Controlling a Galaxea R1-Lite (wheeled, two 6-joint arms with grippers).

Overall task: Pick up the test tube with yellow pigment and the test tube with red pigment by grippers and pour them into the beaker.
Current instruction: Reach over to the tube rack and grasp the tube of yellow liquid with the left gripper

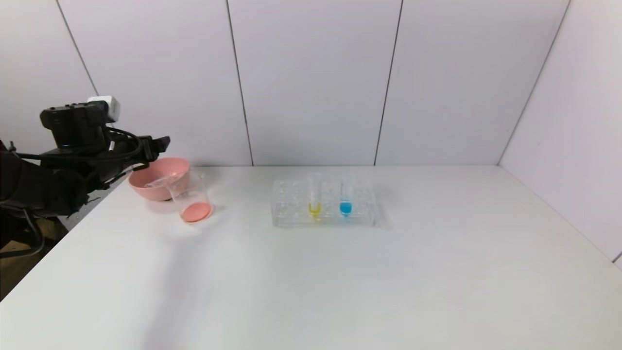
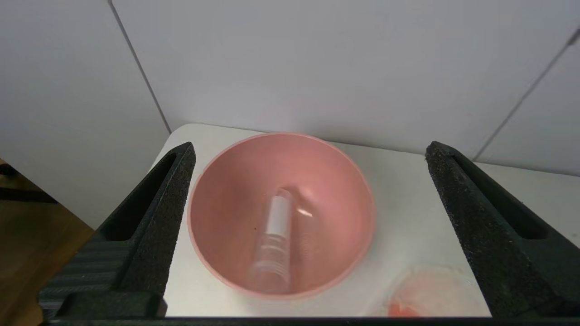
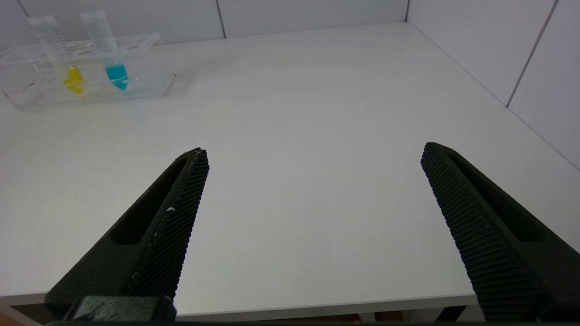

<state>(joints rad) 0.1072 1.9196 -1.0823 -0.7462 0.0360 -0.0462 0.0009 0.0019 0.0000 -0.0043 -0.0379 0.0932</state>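
Red half looked done from where I sat: the beaker already held a pink-red pool at its bottom, and an emptied clear tube, which I took to be the test tube with red pigment, lay loose inside the pink bowl, leaning against its wall. My left gripper hung just above that bowl at the table's far-left corner, fingers spread wide on either side of the rim and holding nothing (so the tube was already let go). The beaker stood just beside the bowl, touching or nearly so; I couldn't tell which. Yellow half was untouched: the test tube with yellow pigment stood upright in the clear rack, with the blue-tipped tube in the slot next to it. My right gripper hovered at the near edge of the table, well apart from the rack, jaws wide and empty. Remaining, as I judged it: grab yellow, carry to the beaker, tip it in.
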